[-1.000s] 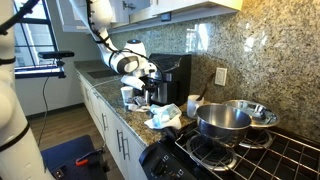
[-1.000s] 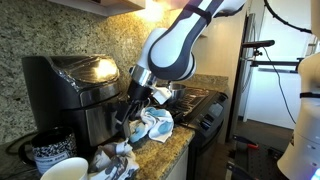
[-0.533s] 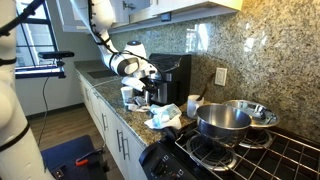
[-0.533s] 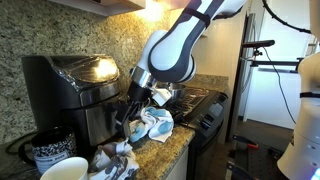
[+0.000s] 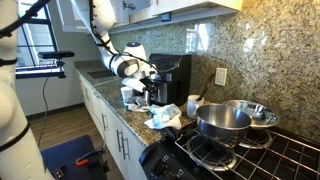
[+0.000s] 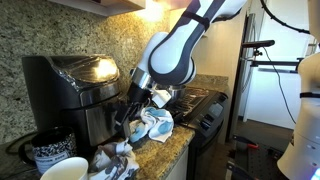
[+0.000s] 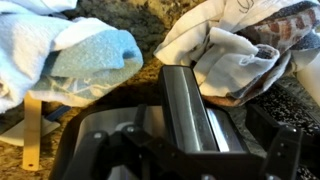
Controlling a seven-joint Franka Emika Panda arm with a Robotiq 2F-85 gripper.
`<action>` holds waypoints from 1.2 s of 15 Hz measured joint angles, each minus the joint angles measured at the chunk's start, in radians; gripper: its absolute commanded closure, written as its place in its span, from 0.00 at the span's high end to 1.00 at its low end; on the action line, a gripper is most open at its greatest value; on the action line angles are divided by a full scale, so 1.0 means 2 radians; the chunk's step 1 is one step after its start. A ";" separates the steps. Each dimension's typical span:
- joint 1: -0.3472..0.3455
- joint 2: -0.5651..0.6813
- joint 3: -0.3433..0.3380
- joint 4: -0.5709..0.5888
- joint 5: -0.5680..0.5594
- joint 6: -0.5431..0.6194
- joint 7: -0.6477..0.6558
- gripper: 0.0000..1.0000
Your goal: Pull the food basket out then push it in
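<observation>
Wrist view is showing cloths, fingers visible

In an exterior view the gripper is hanging right against the food basket, which is sitting flush inside the black appliance at nine o'clock from it. The fingers are apart, not closing on the basket. The cloths are lying at four o'clock of the gripper.

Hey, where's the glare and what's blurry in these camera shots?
In an exterior view, warm light glares off the glossy top of the black boxy countertop appliance; in the wrist view, the light blue towel and crumpled white cloth look soft and unfocused.
</observation>
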 measured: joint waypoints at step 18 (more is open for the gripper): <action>0.023 0.009 -0.029 -0.004 -0.003 0.017 -0.001 0.19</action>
